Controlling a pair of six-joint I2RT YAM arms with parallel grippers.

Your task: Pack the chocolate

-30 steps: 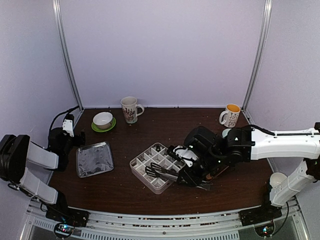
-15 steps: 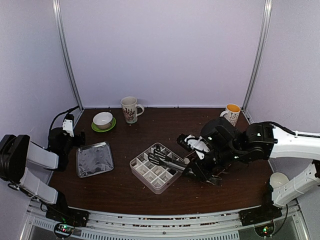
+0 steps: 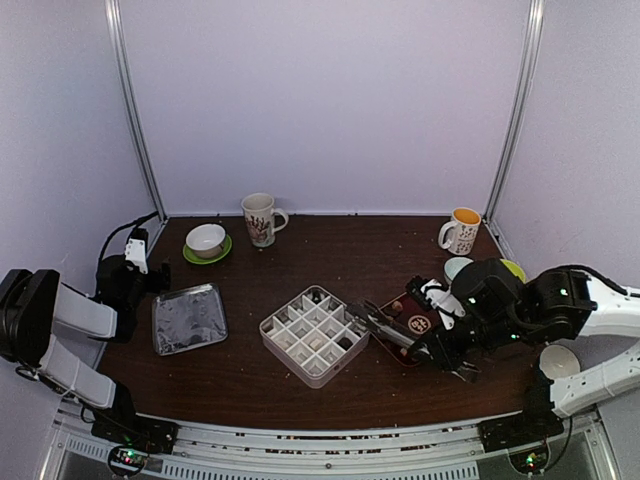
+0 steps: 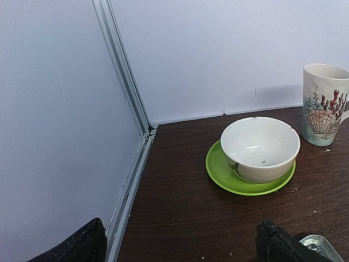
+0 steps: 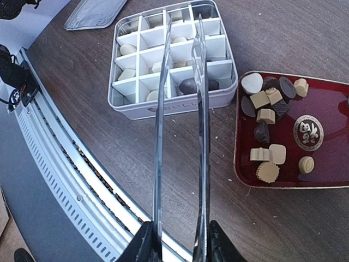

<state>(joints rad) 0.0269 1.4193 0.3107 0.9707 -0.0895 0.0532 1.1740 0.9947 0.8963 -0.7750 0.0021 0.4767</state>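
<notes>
Top view, desk (image 3: 350,255): dark brown wood, pale panels on three sides.
Top view, grid box (image 3: 290,360): white, centre of the frame, turned cornerwise.
Top view, red tray (image 3: 415,322): just right of the grid box, near its right corner.
Top view, right hand (image 3: 438,348): lower right of centre, pinching long metal tongs (image 3: 385,325) that slant up-left over the red tray toward the box.
Top view, left hand (image 3: 148,274): at the left edge, beside a silver lid (image 3: 188,318); its spread cannot be told here.
Top view, back row: white bowl (image 3: 206,238) on a green saucer (image 3: 192,257) and a shell mug (image 3: 260,218) at upper left; an orange-lined mug (image 3: 462,230) at upper right.
Left wrist, left hand: fingers (image 4: 76,245) spread wide at the two bottom corners, only bare desk between them.
Left wrist, ahead: bowl on saucer centre right, shell mug at the right edge.
Right wrist, right hand: fingers at the bottom edge pressed on the tongs' two arms; the arms run up the frame, apart, with their tips over the grid box's upper rows and nothing visible between them.
Right wrist, chocolate (image 5: 267,114): loose dark, tan and white pieces on the left half of the red tray at the right; more pieces lie in several cells of the grid box at top centre, with dark ones in the row nearest the bottom of the frame.
</notes>
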